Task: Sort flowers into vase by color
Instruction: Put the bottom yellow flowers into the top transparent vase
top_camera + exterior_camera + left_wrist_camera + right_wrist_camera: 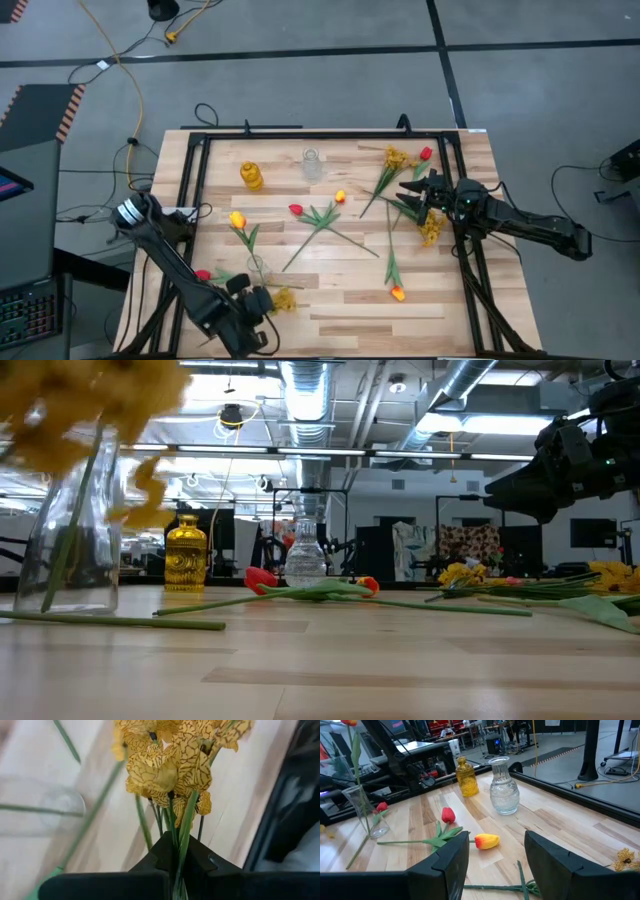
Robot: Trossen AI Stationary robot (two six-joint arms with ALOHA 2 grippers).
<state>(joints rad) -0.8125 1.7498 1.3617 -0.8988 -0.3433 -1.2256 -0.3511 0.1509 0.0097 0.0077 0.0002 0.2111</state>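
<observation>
A light wooden table (340, 300) carried scattered artificial flowers and three small vessels. A clear glass vase (312, 164) stood near the table's far edge and serves here as the landmark. Just beside it, toward the left arm's side, stood a yellow glass bottle (251, 176).

The left gripper (262, 301) was at the near edge of the table, well away from the clear glass vase. Its fingers were closed on the green stems of a spray of mustard-yellow blossoms (170, 760), which rose from between the two dark fingers in the left wrist view. A second clear vase (258, 268) stood just beside this gripper, on the side toward the landmark vase.

The right gripper (412, 190) hovered on the other side of the clear glass vase, near the table's right portion. Its fingers stood partly apart and held nothing. Around it lay a cluster of stems, with a second mustard-yellow spray (395, 157) and a red tulip (426, 154) close by, and a third mustard-yellow spray (431, 228) just nearer than the gripper.

Nearer than the clear glass vase, on the open tabletop, lay another red tulip (296, 210) and a yellow-orange tulip (340, 197). A second yellow-orange tulip (237, 219) stood in the second clear vase, nearer than the yellow bottle. A third yellow-orange tulip (397, 292) lay toward the near edge.
</observation>
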